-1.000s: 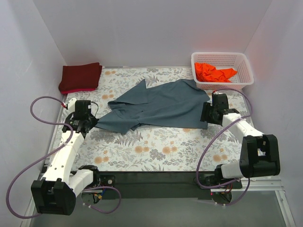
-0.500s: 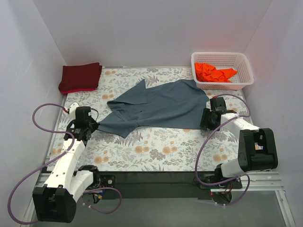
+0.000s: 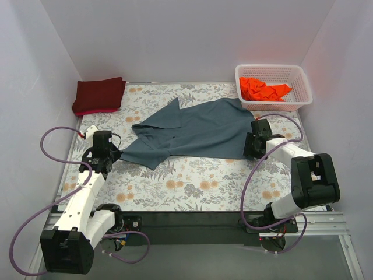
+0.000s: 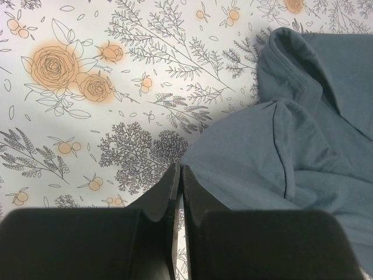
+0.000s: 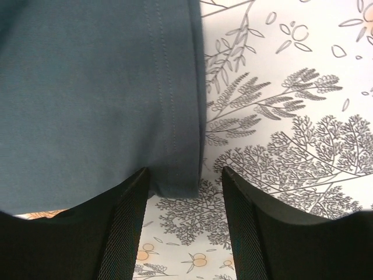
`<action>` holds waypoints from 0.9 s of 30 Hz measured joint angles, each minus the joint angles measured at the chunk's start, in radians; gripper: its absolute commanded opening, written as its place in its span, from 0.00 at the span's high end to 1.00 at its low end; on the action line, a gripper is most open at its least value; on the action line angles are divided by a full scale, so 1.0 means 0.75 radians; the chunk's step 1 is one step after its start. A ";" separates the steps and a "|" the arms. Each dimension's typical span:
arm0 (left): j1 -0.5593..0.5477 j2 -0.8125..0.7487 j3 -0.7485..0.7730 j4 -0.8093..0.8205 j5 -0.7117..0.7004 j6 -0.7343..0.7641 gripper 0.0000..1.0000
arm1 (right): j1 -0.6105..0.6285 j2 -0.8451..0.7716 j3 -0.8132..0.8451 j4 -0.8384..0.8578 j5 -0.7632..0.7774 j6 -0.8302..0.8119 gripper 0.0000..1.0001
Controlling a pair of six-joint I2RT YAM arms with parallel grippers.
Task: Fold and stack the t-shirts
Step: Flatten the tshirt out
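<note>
The slate blue-grey t-shirt (image 3: 198, 131) lies spread and rumpled across the middle of the floral table. My left gripper (image 3: 112, 155) is at its near-left corner. In the left wrist view the left gripper (image 4: 178, 170) is shut, its tips pinching the shirt's corner (image 4: 256, 157), held up off the table. My right gripper (image 3: 250, 143) is at the shirt's right hem corner. In the right wrist view it (image 5: 185, 175) is open, and the stitched hem corner (image 5: 175, 157) lies between the fingers. The maroon shirt (image 3: 99, 95) lies folded at the back left. The orange shirt (image 3: 262, 89) is crumpled in the basket.
The white lattice basket (image 3: 273, 71) stands at the back right corner. White walls close in the table on the left, back and right. Purple cables loop beside both arms.
My left gripper has stayed almost still, at the shirt's corner. My right gripper has lowered slightly onto the shirt's hem corner. The shirt has barely moved.
</note>
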 measured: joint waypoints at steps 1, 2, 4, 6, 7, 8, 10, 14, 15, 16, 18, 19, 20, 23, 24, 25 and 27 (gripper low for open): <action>0.000 0.003 0.000 0.000 0.000 0.001 1.00 | 0.013 0.007 0.004 0.004 0.007 0.003 0.40; 0.000 0.005 0.000 0.000 0.000 0.001 1.00 | 0.024 0.013 0.007 0.010 0.011 0.005 0.41; 0.000 0.007 0.000 0.000 0.000 0.001 1.00 | 0.042 0.019 0.007 0.026 0.016 0.007 0.43; 0.000 0.007 0.000 0.000 0.000 0.000 1.00 | 0.052 0.020 0.002 0.037 0.017 0.009 0.51; 0.000 0.007 0.000 0.000 0.000 0.000 1.00 | 0.055 0.020 -0.003 0.046 0.017 0.009 0.55; 0.000 0.007 0.000 0.000 0.000 0.000 1.00 | 0.057 0.020 -0.006 0.052 0.017 0.007 0.63; 0.000 0.007 0.000 0.000 -0.001 0.000 1.00 | 0.063 0.020 -0.009 0.068 0.013 0.006 0.73; 0.000 0.007 0.000 -0.001 -0.005 -0.003 1.00 | 0.069 0.018 -0.010 0.090 -0.007 0.005 0.95; 0.000 0.007 0.000 -0.001 -0.007 -0.005 1.00 | 0.070 0.016 -0.011 0.091 -0.009 0.001 0.99; 0.000 0.007 0.000 -0.001 -0.007 -0.006 1.00 | 0.070 0.012 -0.013 0.091 -0.010 0.001 0.99; 0.000 0.007 0.001 -0.006 -0.007 -0.012 1.00 | 0.070 0.005 -0.016 0.091 -0.011 -0.001 0.99; 0.000 0.008 0.006 -0.018 -0.007 -0.016 1.00 | 0.070 0.002 -0.016 0.089 -0.011 -0.002 0.99; 0.000 0.011 0.019 -0.035 -0.006 -0.020 1.00 | 0.070 -0.004 -0.014 0.073 -0.011 -0.004 0.99; 0.002 0.030 0.112 -0.099 -0.005 -0.030 1.00 | 0.070 -0.027 0.009 -0.034 -0.010 -0.011 0.99; 0.002 0.042 0.173 -0.121 -0.006 -0.033 1.00 | 0.070 -0.038 0.031 -0.082 -0.010 -0.014 0.99; 0.004 0.055 0.242 -0.137 -0.010 -0.036 1.00 | 0.070 -0.050 0.064 -0.132 -0.010 -0.019 0.99; 0.008 0.094 0.423 -0.192 -0.026 -0.037 1.00 | 0.070 -0.080 0.176 -0.231 -0.012 -0.035 0.99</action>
